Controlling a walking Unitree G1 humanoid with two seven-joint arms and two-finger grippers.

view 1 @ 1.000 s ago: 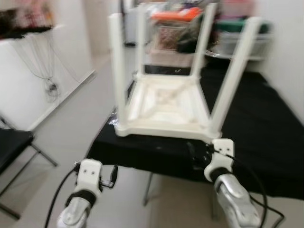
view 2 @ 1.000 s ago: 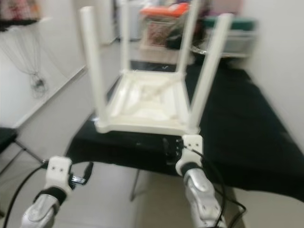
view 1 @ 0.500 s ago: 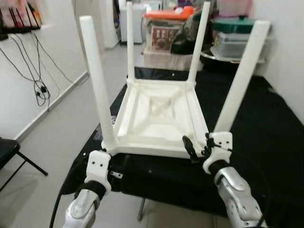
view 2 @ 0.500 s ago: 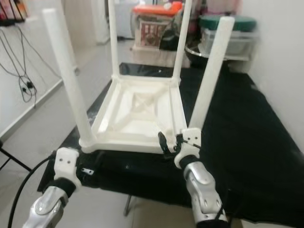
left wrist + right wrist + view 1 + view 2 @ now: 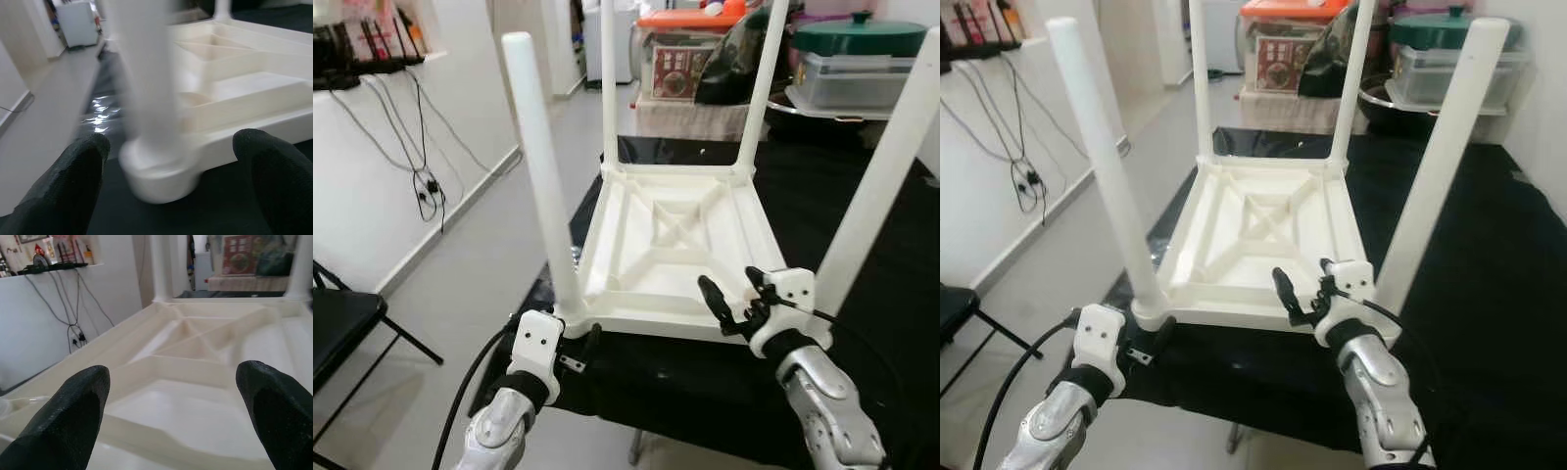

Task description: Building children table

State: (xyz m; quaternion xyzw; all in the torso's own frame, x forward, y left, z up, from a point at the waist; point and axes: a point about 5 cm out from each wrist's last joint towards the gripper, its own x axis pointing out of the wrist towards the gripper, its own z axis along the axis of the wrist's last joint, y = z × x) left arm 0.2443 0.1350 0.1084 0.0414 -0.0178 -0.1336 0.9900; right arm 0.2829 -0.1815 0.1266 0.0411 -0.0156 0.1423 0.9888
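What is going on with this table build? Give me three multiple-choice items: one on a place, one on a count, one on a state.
1. Where does the white table lie?
A. In a sink
B. Upside down on the black-covered surface
C. On a sofa

2. How many legs stand up from it?
A. Two
B. Three
C. Four

3. How is the right gripper?
A. Open, over the table's near edge
B. Shut on a leg
C. Shut on a cup

Key: B, its ribbed underside faces up on the black cloth; C, one leg rises at each corner; A, the right wrist view shows its fingers spread apart over the underside.
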